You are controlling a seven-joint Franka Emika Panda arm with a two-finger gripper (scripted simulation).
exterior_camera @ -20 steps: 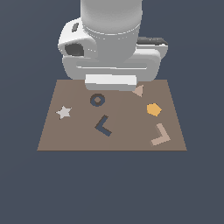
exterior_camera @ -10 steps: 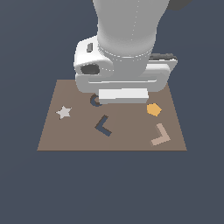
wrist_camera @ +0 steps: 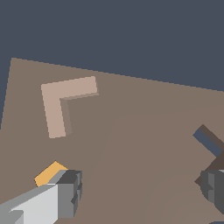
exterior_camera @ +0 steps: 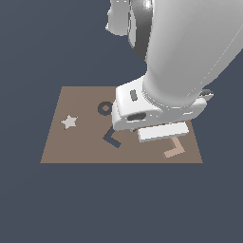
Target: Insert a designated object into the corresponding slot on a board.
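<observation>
The tan L-shaped designated object (exterior_camera: pixel 173 148) (wrist_camera: pixel 64 103) lies flat on the brown board (exterior_camera: pixel 61 147) near its front corner at the exterior view's right. The dark navy L-shaped slot (exterior_camera: pixel 112 138) is at the board's middle front; one arm of the slot (wrist_camera: pixel 208 141) shows in the wrist view. My gripper (wrist_camera: pixel 142 188) hangs above the board between piece and slot, open, with nothing between its fingers (wrist_camera: pixel 70 192). In the exterior view the arm's hand (exterior_camera: pixel 159 114) hides the fingertips.
A pale star piece (exterior_camera: pixel 70 122) sits at the exterior view's left, and a dark ring recess (exterior_camera: pixel 104 108) lies behind the slot. An orange pentagon (wrist_camera: pixel 49 173) peeks out beside one finger. The arm's bulk covers the board's back right.
The arm has swung forward and down toward the board's front right, now covering the pentagon and triangle in the exterior view. The pieces on the board have not moved.
</observation>
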